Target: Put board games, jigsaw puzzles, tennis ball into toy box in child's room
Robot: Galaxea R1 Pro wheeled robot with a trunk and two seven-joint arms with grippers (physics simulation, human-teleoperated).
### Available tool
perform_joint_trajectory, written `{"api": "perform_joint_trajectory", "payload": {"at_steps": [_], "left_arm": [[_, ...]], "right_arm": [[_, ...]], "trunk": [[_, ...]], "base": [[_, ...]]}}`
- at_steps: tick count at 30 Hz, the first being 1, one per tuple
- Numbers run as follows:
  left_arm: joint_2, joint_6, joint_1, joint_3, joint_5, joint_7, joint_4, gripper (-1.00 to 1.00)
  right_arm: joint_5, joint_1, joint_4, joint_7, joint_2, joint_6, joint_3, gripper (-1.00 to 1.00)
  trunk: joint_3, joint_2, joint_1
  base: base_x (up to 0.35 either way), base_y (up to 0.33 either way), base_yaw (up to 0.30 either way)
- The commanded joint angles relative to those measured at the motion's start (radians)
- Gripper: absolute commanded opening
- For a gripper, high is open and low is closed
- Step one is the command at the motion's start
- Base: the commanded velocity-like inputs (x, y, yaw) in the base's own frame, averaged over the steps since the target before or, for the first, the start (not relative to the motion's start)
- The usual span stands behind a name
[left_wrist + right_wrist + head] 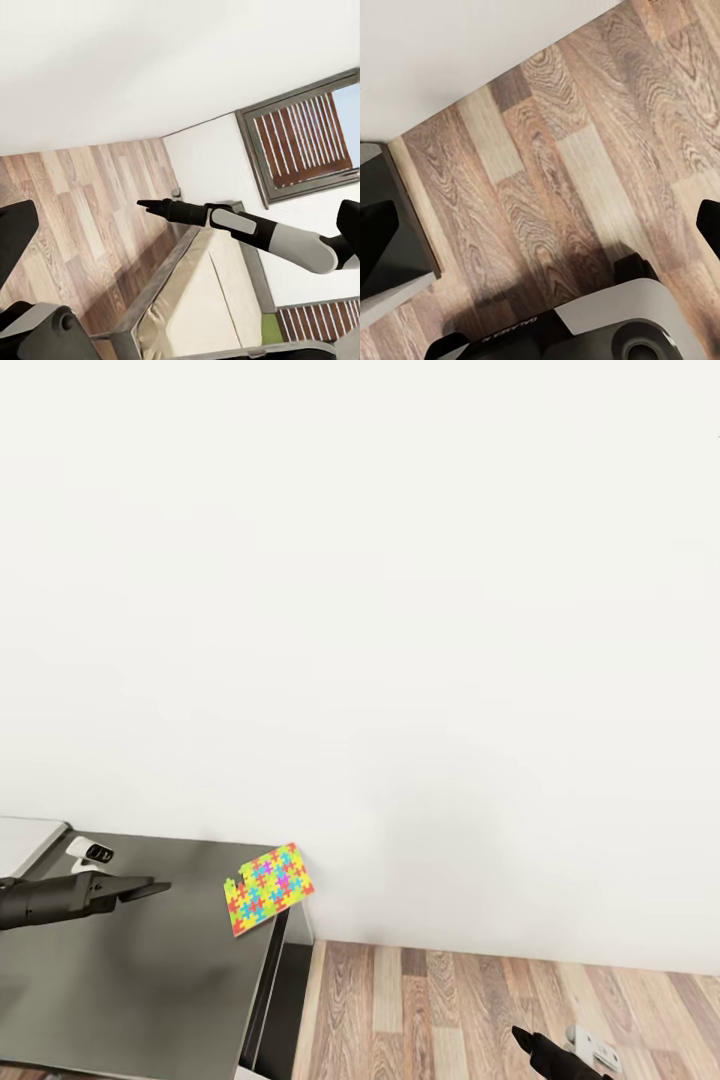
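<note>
Seen from the head: a bare white wall above, wood floor (520, 1000) at lower right. At lower left, a dark grey surface (140, 980) against the wall. One jigsaw puzzle (268, 888), a bright square of yellow, pink, blue and green pieces, tilted at the surface's far right corner, partly over the edge. Left hand (150, 887) reaching in from the left above the surface, dark fingers wide open but seen nearly edge-on, aimed toward the puzzle but well apart from it, with bare surface between them. Right hand (530, 1045) low at the lower right, over the floor, far from the puzzle; only a dark tip showing, so open or closed cannot be told.

From the left wrist: right arm (255, 229) stretched over floor beside a bed (202, 300), slatted window (307, 139) behind.
</note>
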Motion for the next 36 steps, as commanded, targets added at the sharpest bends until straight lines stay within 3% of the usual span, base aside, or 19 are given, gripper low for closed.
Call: {"api": "perform_joint_trajectory", "payload": {"at_steps": [1,36], "left_arm": [[0.002,0.01,-0.002,-0.006,0.005,-0.003,0.002,1.0],[0.001,0.014,-0.001,-0.006,0.003,-0.003,0.005,1.0]], "right_arm": [[-0.007,0.0,-0.001,0.004,0.0,0.007,-0.005,1.0],[-0.004,0.0,0.0,-0.005,0.002,0.002,-0.003,1.0]], "trunk": [[0.0,-0.002,0.001],[0.057,-0.002,0.001]], "base": [[0.0,0.0,0.0],[0.0,0.0,0.0]]}}
